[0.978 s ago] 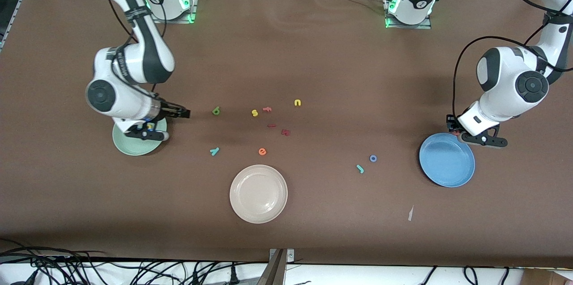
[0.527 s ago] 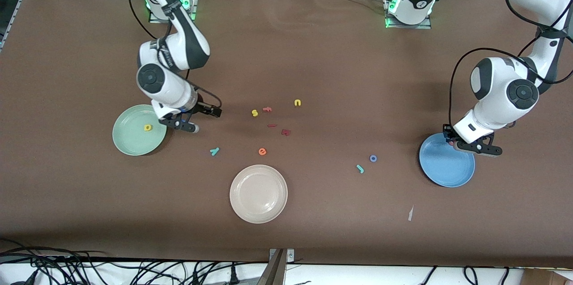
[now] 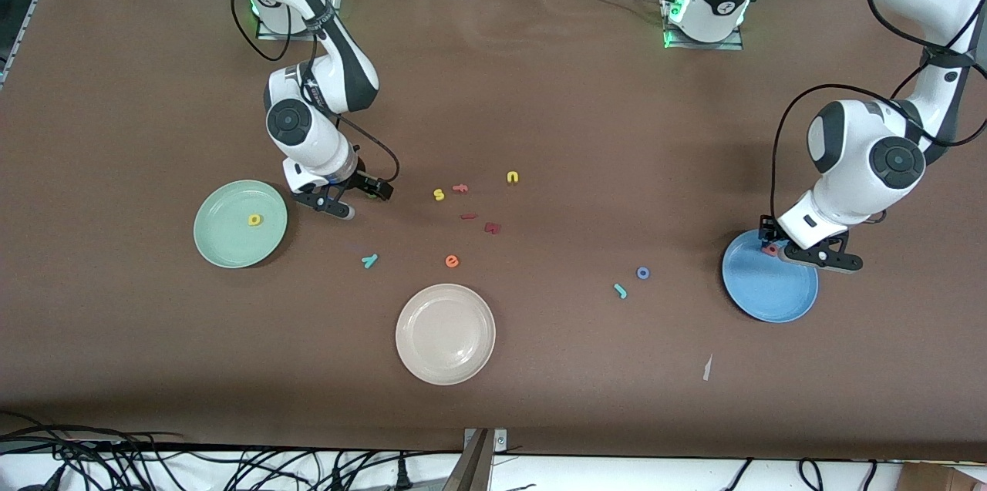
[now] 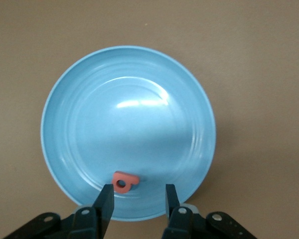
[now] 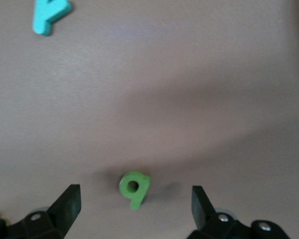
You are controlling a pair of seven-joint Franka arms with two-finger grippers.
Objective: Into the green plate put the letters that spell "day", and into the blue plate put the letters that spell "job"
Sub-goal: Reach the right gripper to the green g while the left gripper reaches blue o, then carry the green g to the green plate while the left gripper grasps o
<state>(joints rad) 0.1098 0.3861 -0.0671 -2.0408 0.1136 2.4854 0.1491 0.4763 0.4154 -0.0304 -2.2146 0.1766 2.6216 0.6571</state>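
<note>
One salmon-pink "b" in blue plate, one yellow letter in green plate

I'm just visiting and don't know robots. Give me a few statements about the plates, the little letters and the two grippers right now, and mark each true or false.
1. A yellow letter lies in the green plate. True.
2. The salmon-pink letter lies on the bare table. False: it is in the blue plate, by its rim.
3. The right gripper is open over the olive-green letter. True.
4. The cream-white plate holds the blue ring. False: it holds nothing; the blue ring lies on the table beside the teal hook.
5. The left gripper is clamped on a letter. False: its fingers are apart, holding nothing.
</note>
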